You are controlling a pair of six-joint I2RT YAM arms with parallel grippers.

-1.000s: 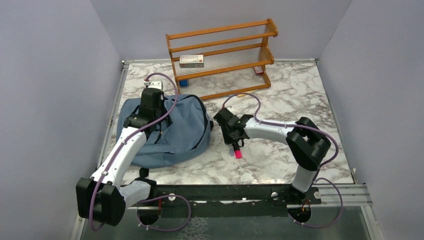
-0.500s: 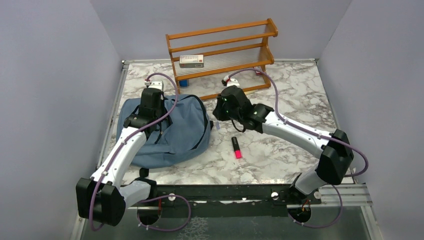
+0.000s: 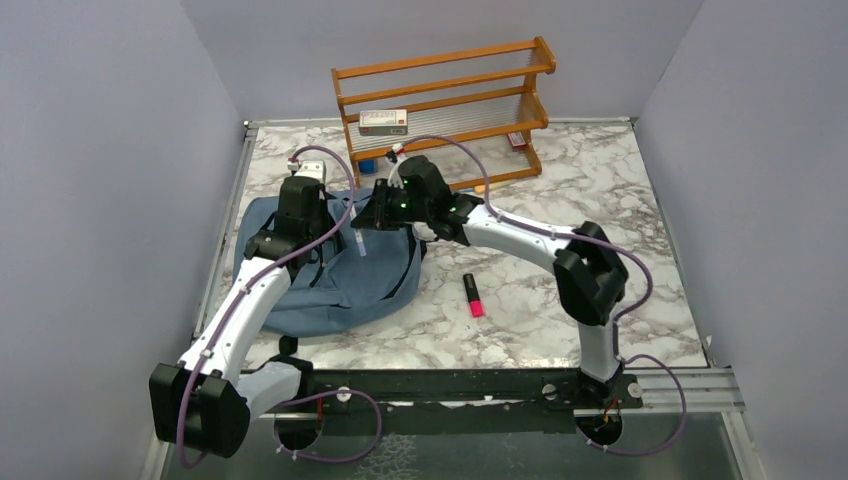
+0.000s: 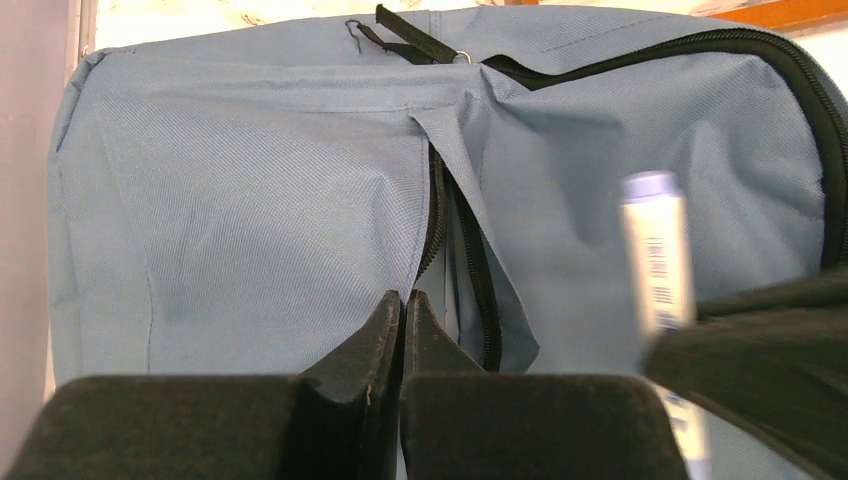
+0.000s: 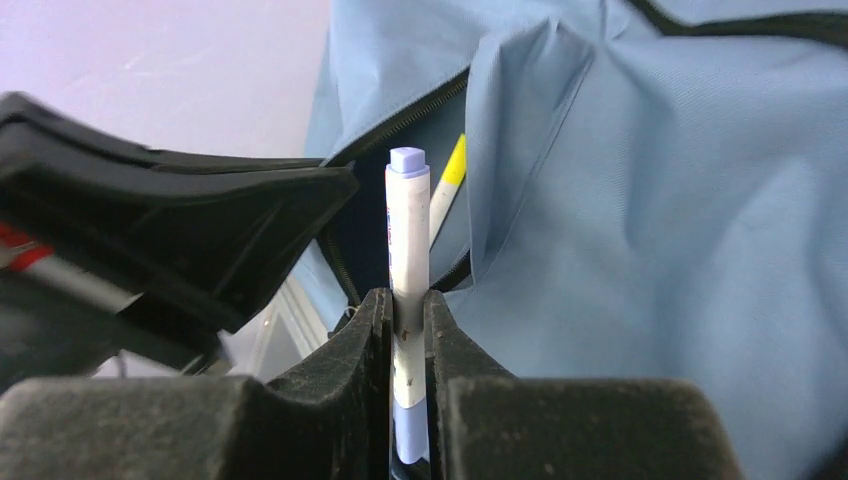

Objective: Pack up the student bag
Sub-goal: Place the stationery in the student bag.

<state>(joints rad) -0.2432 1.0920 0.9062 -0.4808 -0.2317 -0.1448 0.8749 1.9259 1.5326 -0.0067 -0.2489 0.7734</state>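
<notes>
Bag (image 3: 340, 275) by the counter's (image 3: 560, 200) left edge: left hand (image 4: 403, 320) shut on its flap (image 4: 470, 190), yellow marker (image 5: 451, 180) inside, right hand (image 5: 405, 310) clamped on a pen (image 5: 408, 225) above the opening; pink highlighter (image 3: 471, 296) unpacked.

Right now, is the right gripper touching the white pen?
Touching. The right wrist view shows the right gripper's two fingers pressed against the white pen's barrel, with no gap.

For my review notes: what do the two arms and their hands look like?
The left arm and right arm have white link shells, bulky black joint housings and a purple cable looping along each. The left hand and right hand are black, with two flat tapering fingers.
</notes>
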